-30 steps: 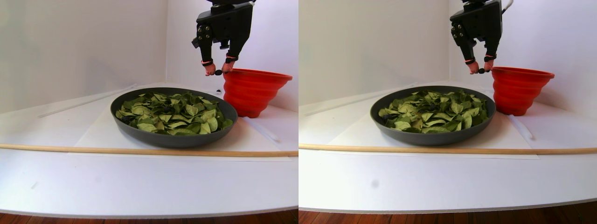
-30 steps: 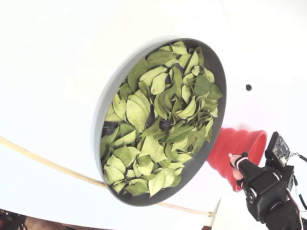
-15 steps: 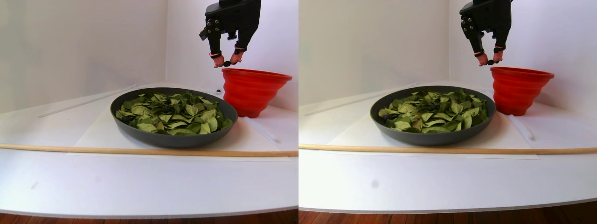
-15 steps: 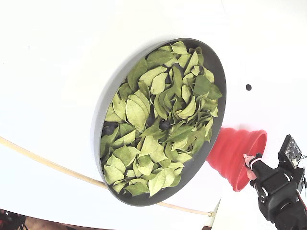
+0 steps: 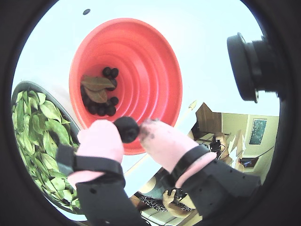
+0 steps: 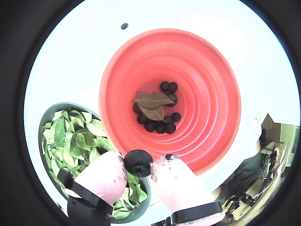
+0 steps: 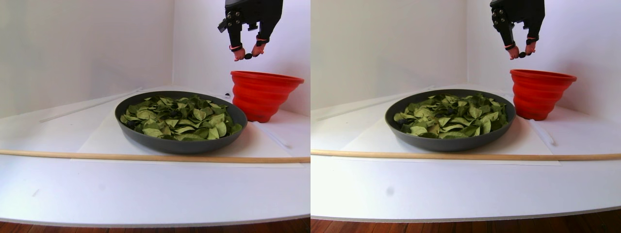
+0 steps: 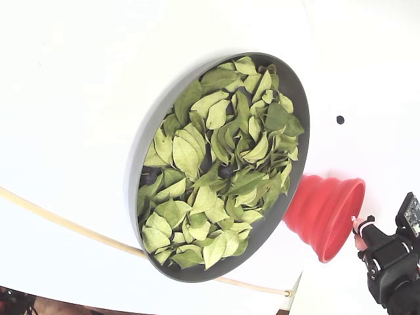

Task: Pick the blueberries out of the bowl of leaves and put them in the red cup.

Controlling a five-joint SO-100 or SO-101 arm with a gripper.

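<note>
Pinching one blueberry (image 6: 138, 162) between our pink fingertips (image 6: 102, 178), our gripper (image 7: 248, 53) hangs clamped on it above the red cup (image 7: 263, 95), near the rim on the bowl's side. Down in the cup, in a wrist view, we see more blueberries (image 6: 160, 126) gathered on the bottom with two brownish leaves (image 6: 153, 101) lying among them. Just beside the cup sits the bowl (image 7: 165, 141), heaped with green leaves (image 8: 216, 164), a couple of dark berries (image 8: 225, 172) peeking through.

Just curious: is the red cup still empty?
No. The red cup holds several blueberries and two leaves at its bottom.
</note>
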